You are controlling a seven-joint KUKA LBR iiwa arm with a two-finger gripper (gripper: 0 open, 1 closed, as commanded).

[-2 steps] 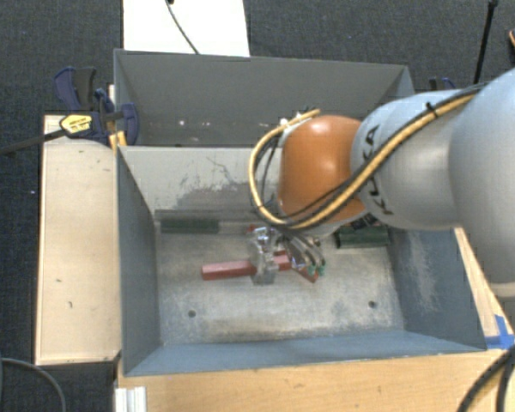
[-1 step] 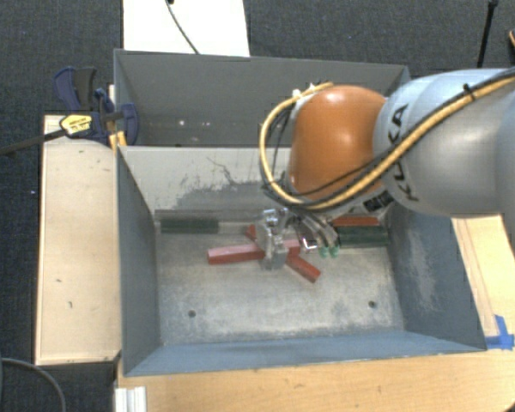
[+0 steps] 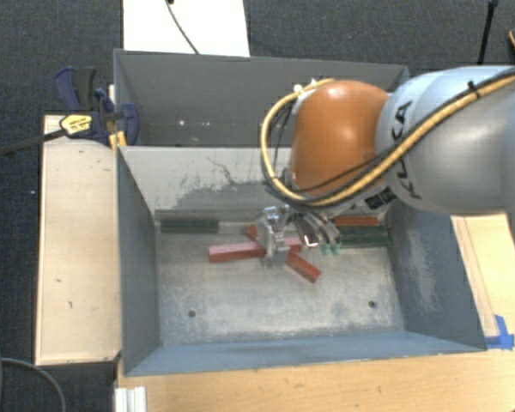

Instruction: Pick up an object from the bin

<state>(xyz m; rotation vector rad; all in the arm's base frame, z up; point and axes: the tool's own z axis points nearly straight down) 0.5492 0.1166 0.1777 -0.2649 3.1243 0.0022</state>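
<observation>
My gripper [image 3: 277, 240] hangs low over the middle of the bin, its metal fingertips down among a small cluster of red bars. A long red bar [image 3: 232, 251] lies just left of the fingers, pointing at them. A shorter red bar [image 3: 304, 269] lies slanted just to their lower right. Another red piece [image 3: 256, 231] shows right beside the fingers at the upper left. Whether the fingers grip any bar is hidden by the fingers themselves.
A dark green bar [image 3: 189, 226] lies along the back wall at the left. Another green bar [image 3: 360, 239] and a red one [image 3: 359, 221] lie under the arm at the right. The orange dome hides part of the bin's back.
</observation>
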